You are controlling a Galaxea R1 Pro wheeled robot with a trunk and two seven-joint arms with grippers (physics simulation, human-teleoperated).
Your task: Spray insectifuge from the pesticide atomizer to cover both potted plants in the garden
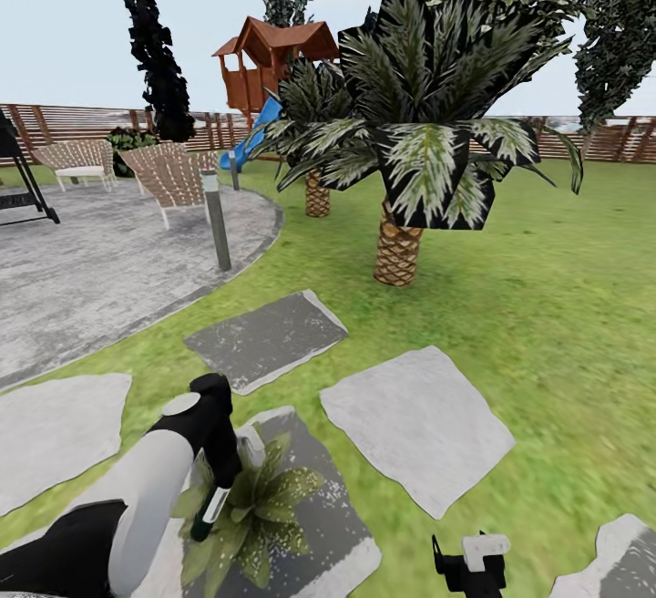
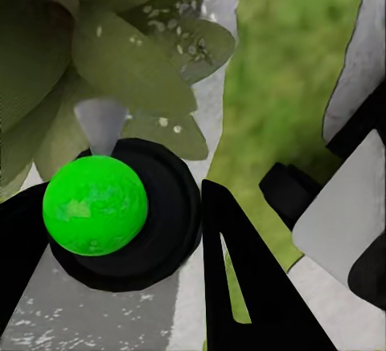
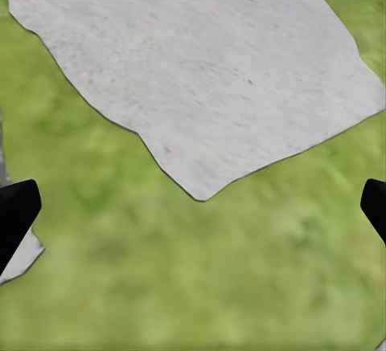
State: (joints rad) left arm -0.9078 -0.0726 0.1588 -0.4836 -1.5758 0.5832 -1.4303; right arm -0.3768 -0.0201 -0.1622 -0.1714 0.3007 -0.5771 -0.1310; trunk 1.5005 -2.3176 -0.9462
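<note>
One potted plant point(image 1: 261, 500), a low rosette of speckled green leaves, sits on a dark stepping slab point(image 1: 342, 534) at the bottom of the head view; its pot is hidden under the leaves. My left gripper point(image 1: 217, 481) hangs at the plant's left edge, shut on the pesticide atomizer point(image 1: 212, 505). In the left wrist view the atomizer point(image 2: 95, 205) shows as a bright green ball on a black disc, its grey nozzle aimed into the leaves point(image 2: 121, 54), between my black fingers point(image 2: 241, 287). My right gripper point(image 1: 469, 557) is open over grass point(image 3: 193, 271). The second potted plant is out of view.
Pale stepping slabs point(image 1: 415, 425) point(image 3: 201, 62) lie on the lawn. Two scaly-trunked palms point(image 1: 399, 252) stand ahead. To the left are the round paved patio point(image 1: 100, 270), a bollard lamp point(image 1: 217, 220) and woven chairs point(image 1: 173, 174). A wooden playhouse point(image 1: 269, 60) and the slatted fence point(image 1: 629, 138) stand behind.
</note>
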